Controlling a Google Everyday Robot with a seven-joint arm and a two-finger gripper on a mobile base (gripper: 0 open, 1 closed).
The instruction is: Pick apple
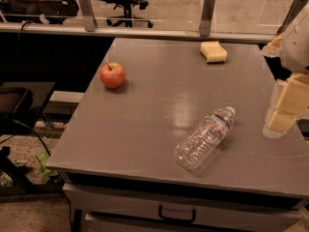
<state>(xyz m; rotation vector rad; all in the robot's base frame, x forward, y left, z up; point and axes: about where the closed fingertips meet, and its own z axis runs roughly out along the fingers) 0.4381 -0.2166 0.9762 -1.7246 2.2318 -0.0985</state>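
A small round red apple (pixel 112 75) with a short stem sits upright near the left edge of the grey table (pixel 159 105), toward the back. My gripper (pixel 282 112) hangs at the far right of the view, over the table's right edge, well away from the apple. Nothing shows between its pale blocky fingers (pixel 291 96).
A clear plastic bottle (pixel 205 137) lies on its side at the front middle-right of the table. A pale yellow sponge block (pixel 213 51) sits at the back right. A glass railing (pixel 145 13) runs behind the table. A dark side stand (pixel 19 105) is to the left.
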